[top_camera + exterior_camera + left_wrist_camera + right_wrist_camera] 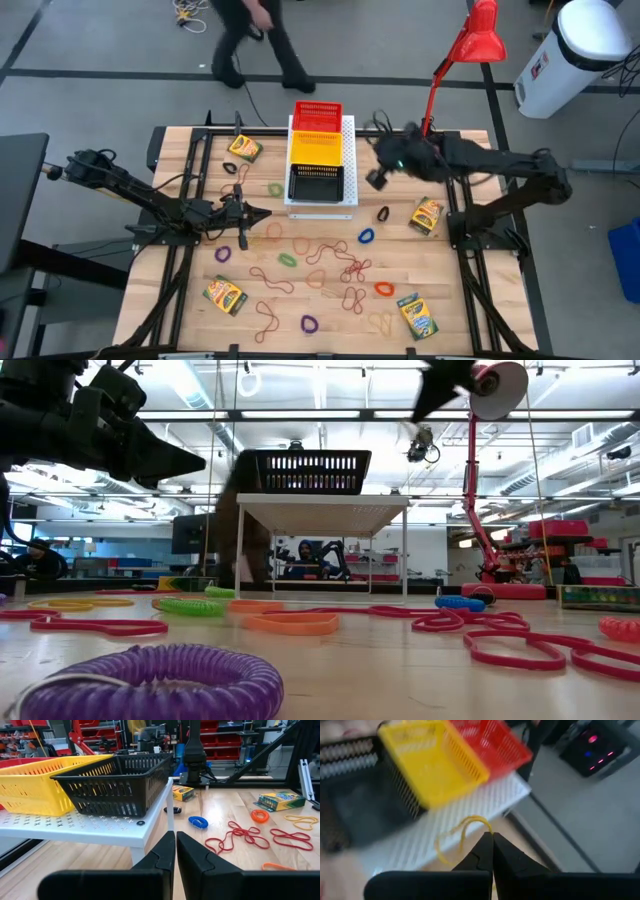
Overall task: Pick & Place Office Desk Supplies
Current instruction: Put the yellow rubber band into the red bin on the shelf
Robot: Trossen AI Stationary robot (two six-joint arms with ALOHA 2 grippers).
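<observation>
My gripper (492, 841) pinches a yellow band (457, 832); it dangles beside the white board (470, 802). Yellow basket (432, 762), red basket (492, 742) sit there.

the high view gives you the whole table (320, 300) from straight above. the low view sits at tabletop level, very close behind a purple loop (150, 685), facing level toward the white perforated board (325, 510) and the room behind it. your left wrist view looks across the wood at that board's black basket (117, 782) from nearby. your right wrist view looks down on the board's yellow basket (432, 760) and red basket (492, 742).
</observation>
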